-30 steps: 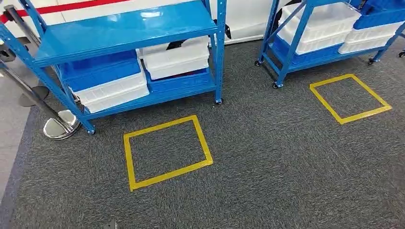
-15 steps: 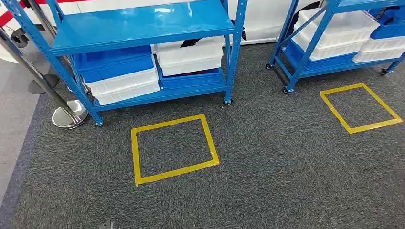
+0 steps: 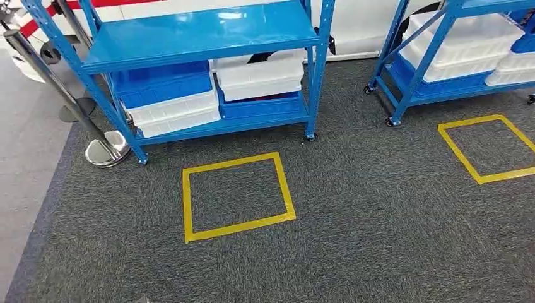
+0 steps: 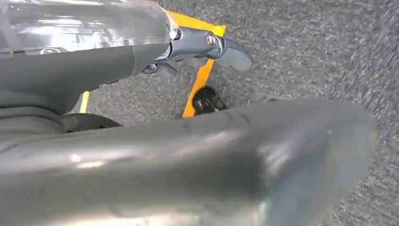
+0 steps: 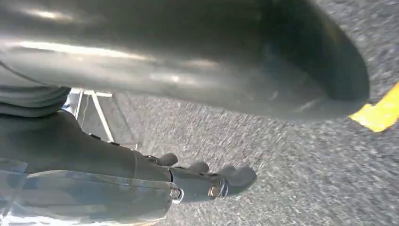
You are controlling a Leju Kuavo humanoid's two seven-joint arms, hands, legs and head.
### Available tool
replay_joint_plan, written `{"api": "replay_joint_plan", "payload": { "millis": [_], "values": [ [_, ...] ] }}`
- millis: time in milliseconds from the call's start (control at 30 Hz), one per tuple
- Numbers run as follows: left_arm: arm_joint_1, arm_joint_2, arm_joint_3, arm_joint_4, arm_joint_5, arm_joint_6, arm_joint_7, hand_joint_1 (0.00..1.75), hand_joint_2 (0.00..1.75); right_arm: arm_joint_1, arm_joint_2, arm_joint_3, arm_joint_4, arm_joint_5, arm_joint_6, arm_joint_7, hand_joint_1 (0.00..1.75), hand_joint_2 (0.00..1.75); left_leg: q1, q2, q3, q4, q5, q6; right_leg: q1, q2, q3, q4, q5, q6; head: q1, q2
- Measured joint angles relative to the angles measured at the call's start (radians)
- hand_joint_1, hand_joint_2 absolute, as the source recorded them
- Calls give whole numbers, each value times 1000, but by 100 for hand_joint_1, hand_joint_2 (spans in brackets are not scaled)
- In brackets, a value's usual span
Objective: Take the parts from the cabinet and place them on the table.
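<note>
Dark grey carpet (image 3: 378, 221) is covering most of the floor, giving way to a paler smooth floor strip (image 3: 22, 189) along one side. Two yellow tape squares, the nearer square (image 3: 238, 196) and the farther square (image 3: 489, 148), are lying on the carpet. A chrome stanchion post (image 3: 60, 95) is standing on its round base at the carpet's edge, and a white wall panel (image 3: 359, 25) with a red stripe (image 3: 126, 2) is running behind.

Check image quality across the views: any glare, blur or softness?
Head view: sharp, with a pale glare patch on the blue shelf top. Left wrist view: carpet streaked with motion blur. Right wrist view: carpet also smeared, right hand soft.
</note>
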Motion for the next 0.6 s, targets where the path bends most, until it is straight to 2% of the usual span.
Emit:
{"api": "replay_joint_plan", "payload": {
  "millis": [33, 67, 100, 133, 167, 200, 233, 267, 367, 400, 433, 467, 533, 567, 600],
  "values": [
    [-1, 0, 0, 0, 0, -3, 0, 0, 0, 4, 0, 0, 0, 0, 2, 2, 0, 0, 4, 24, -104, 221, -122, -11, 3, -19, -1, 0, -3, -12, 0, 0],
    [1, 0, 0, 0, 0, -3, 0, 0, 0, 5, 0, 0, 1, -1, 3, 3, 0, 0, 5, 25, -138, 295, -145, -14, 5, -25, -1, 1, -3, -12, 0, 0],
    [3, 0, 0, 0, 0, -3, 0, 0, 0, 5, 0, 0, 1, -1, 3, 4, 0, 0, 5, 27, -147, 314, -139, -13, 6, -29, -1, 1, -3, -12, 0, 0],
    [5, 0, 0, 0, 0, -3, 0, 0, 0, 4, 1, 0, 1, -2, 3, 6, 0, 0, 5, 28, -132, 282, -111, -12, 7, -33, 1, 1, -4, -12, 0, 0],
    [5, 0, 0, 0, 0, -3, 0, 0, 0, 3, 2, 0, 1, -2, 3, 6, 0, 0, 4, 31, -93, 205, -66, -8, 8, -36, 3, 1, -4, -11, 0, 0],
    [4, 0, 0, 0, 0, -3, 0, 0, 0, 3, 3, 0, 1, -2, 3, 8, 0, 0, 3, 37, -39, 97, -16, -2, 9, -41, 6, 1, -6, -9, 0, 0],
    [3, 0, 0, 0, 0, -2, 0, 0, 0, 3, 5, 0, 1, -3, 2, 9, 0, 0, 0, 61, 7, 8, 12, 10, 9, -44, 8, 1, -7, -7, 0, 0],
    [0, 0, 0, 0, 0, -2, 1, 0, 0, 3, 6, 0, 1, -3, 2, 10, 0, 0, -9, 75, 12, -12, -2, 16, 16, -48, 8, 4, -9, -1, 0, 0],
    [2, 1, 0, 0, 0, -1, 1, 0, 0, 2, 6, -1, 1, -4, 0, 11, 0, 0, -14, 57, 6, -13, 3, 24, 10, -57, 11, -3, -6, 15, 0, 0],
    [2, 0, 0, 0, 0, -1, 1, 0, 0, 1, 6, -1, 0, -4, 0, 12, 0, 0, -5, 51, 10, -27, 12, 34, 14, -59, 13, -3, -6, 24, 0, 0],
    [2, 0, 0, 0, 0, -1, 2, 0, 0, 1, 6, -2, 1, -4, 0, 12, 0, 0, -1, 49, 18, -35, 20, 37, 9, -44, 11, 10, -16, 30, 0, 0],
    [1, 0, 0, 0, 0, -1, 2, 0, 0, 2, 6, -3, 1, -4, 0, 12, 0, 0, -1, 46, 17, -37, 24, 44, 9, -26, -10, 48, -49, 32, 0, 0],
    [0, 0, 0, 0, 0, -2, 2, 0, 0, 4, 6, -4, 1, -4, 0, 12, 0, 0, -2, 42, 13, -37, 25, 47, 7, -16, -83, 199, -129, 37, 0, 0],
    [1, 0, 0, 0, 0, -2, 2, 0, 0, 4, 6, -6, 1, -4, 0, 11, 0, 0, -3, 38, 12, -36, 25, 47, 7, -15, -123, 281, -157, 40, 0, 0],
    [3, 0, 0, 0, 0, -2, 2, 0, 0, 4, 6, -6, 1, -4, 0, 11, 0, 0, -3, 33, 12, -35, 25, 47, 6, -15, -142, 315, -155, 42, 0, 0]
  ]
}}
